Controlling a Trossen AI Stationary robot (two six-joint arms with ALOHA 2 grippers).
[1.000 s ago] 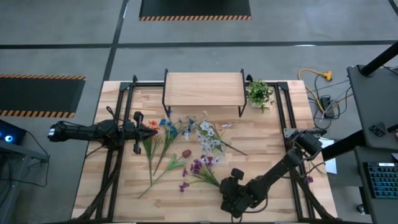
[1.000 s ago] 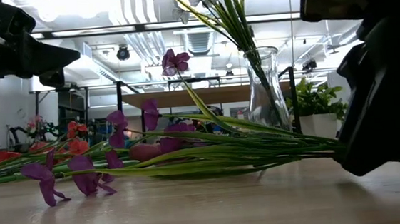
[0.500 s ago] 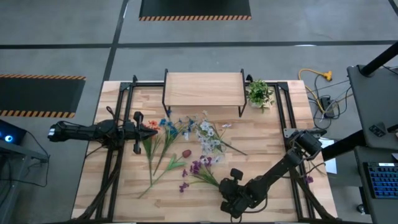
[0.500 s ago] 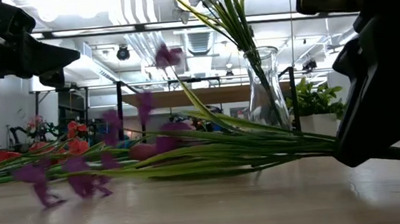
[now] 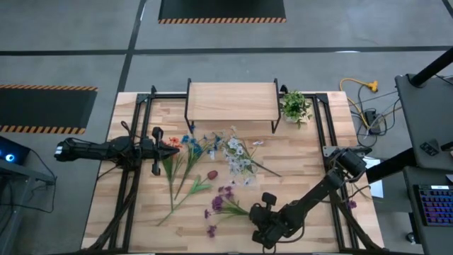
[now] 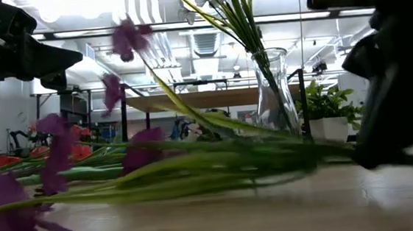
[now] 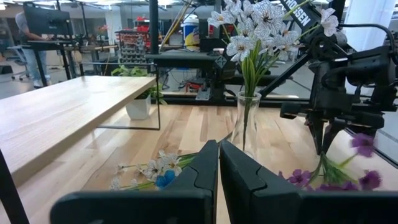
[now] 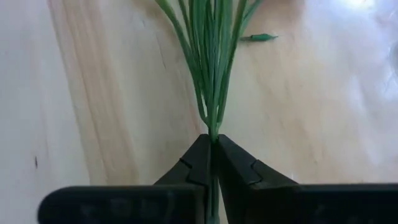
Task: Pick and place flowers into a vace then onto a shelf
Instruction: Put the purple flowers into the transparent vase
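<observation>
Right wrist view: green stems of the purple flowers (image 8: 211,56) are pinched between the closed fingers of the right gripper (image 8: 213,146) near the table's (image 5: 297,166) front edge.

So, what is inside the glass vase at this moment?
The vase holds a bunch of white flowers; their green stems go down through its mouth. Whether it holds water cannot be told. The purple flowers are outside, pinched at the stems by the right gripper.
</observation>
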